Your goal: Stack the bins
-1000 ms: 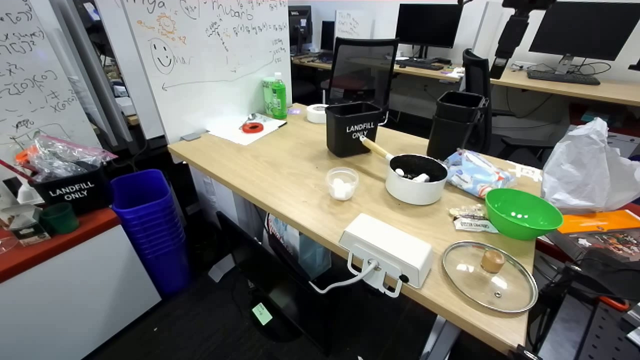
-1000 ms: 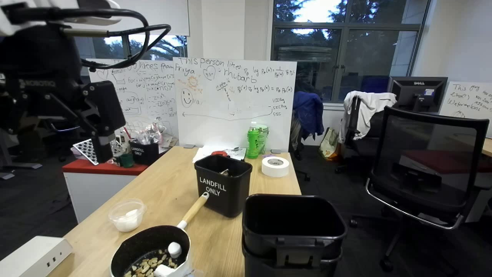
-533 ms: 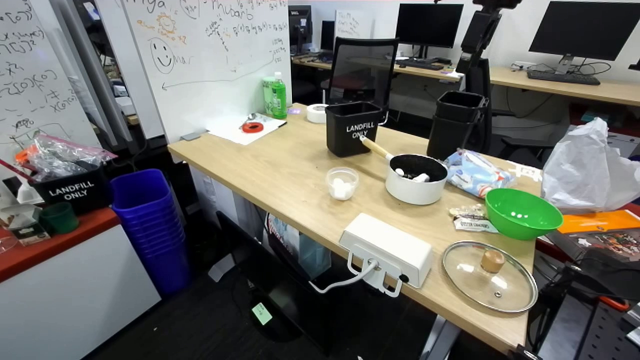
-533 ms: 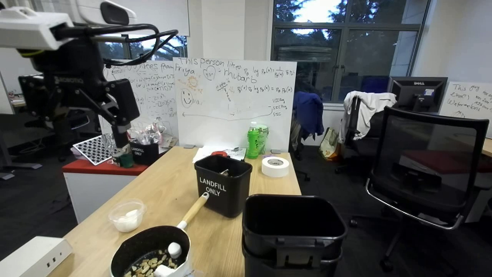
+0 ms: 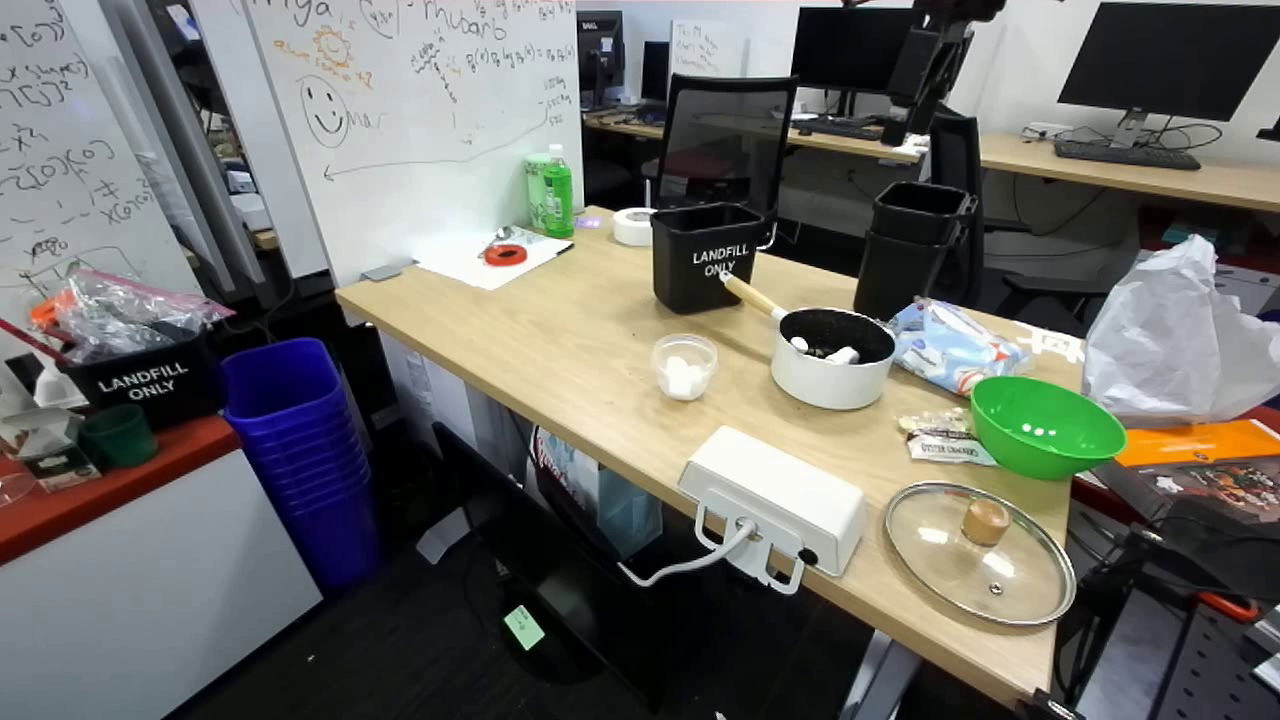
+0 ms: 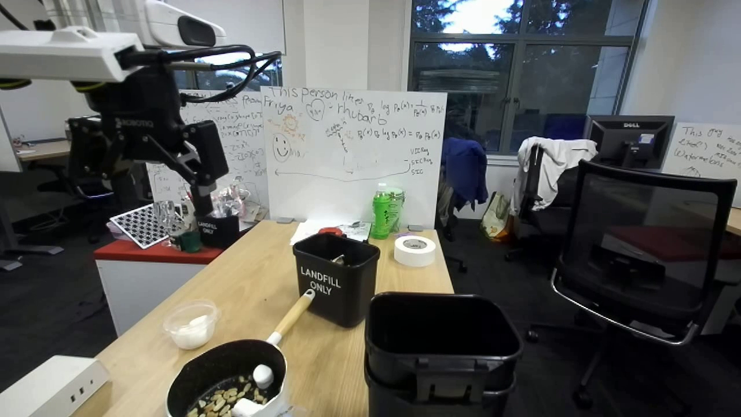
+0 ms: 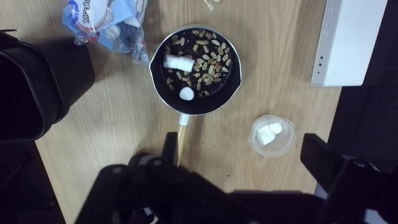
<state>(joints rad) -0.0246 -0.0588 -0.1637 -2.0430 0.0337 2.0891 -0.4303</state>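
Gripper [image 7: 241,141] hangs in the air above the table [image 5: 560,320], its two fingers [image 7: 317,155] spread wide apart with nothing held between them. In an exterior view, two black bins [image 6: 399,373] stand upright at the near right, one nested in the other so that both rims show, close to the table's edge and well apart from the gripper. A third black bin [image 6: 341,298], lettered LANDFILL ONLY, stands upright on the table, farther off and to the left of the nested pair. Nearer and left of it sits a white saucepan [image 6: 231,358] holding nuts [image 7: 210,69] and a few marshmallows [image 7: 186,93]; its wooden handle [image 6: 294,315] points toward the lettered bin, though whether the two touch cannot be told. A clear cup [image 7: 287,146] with more marshmallows stands left of the pan and a little farther off, and a white power box [image 6: 52,385] lies at the near left. A roll of white tape [image 6: 414,258] and a green bottle [image 6: 381,215] sit toward the far end. In an exterior view, a glass lid [image 5: 940,545] lies flat at the near right, with a green bowl [image 5: 1045,435] beyond it and a marshmallow bag [image 5: 950,345] just right of the pan.
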